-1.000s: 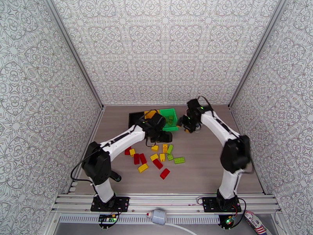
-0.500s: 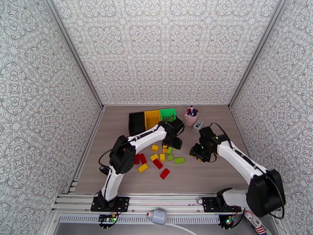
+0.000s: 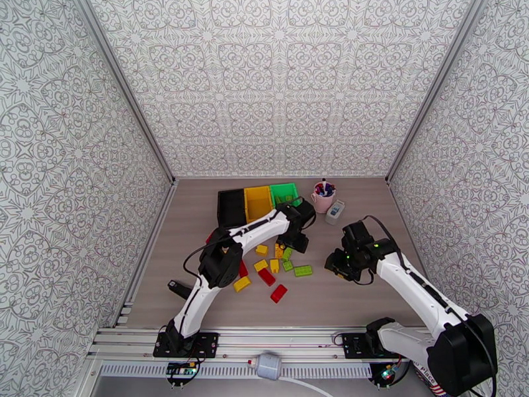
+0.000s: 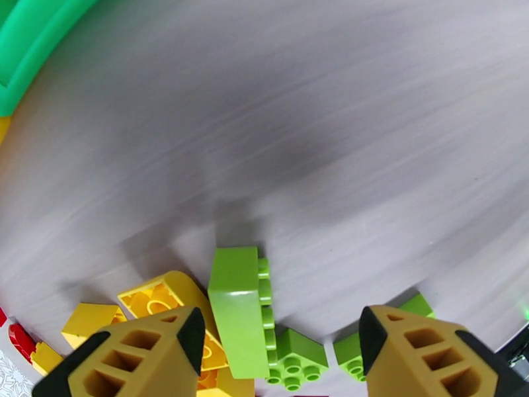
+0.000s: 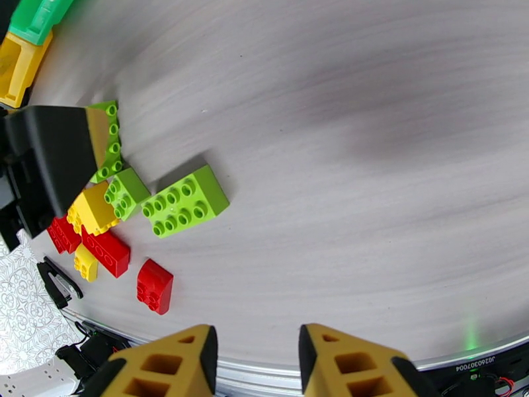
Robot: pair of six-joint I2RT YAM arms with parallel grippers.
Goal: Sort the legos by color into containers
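Sorting barely advanced: about fourteen legos [image 3: 268,266] lie clustered just near of the far bins [image 3: 256,189]; bin contents unreadable. Left gripper [image 4: 281,325] apart above on-edge lime brick [image 4: 235,306]. Right gripper [image 5: 254,345] narrowly apart, empty, right of the cluster.

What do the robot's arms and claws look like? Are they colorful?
The left arm and right arm are white tubes with chunky black joints and thin black cables looping alongside. Tiny green lights glow on the right one. The left claw and right claw have mustard-yellow fingers with triangle-shaped holes and black inner faces.
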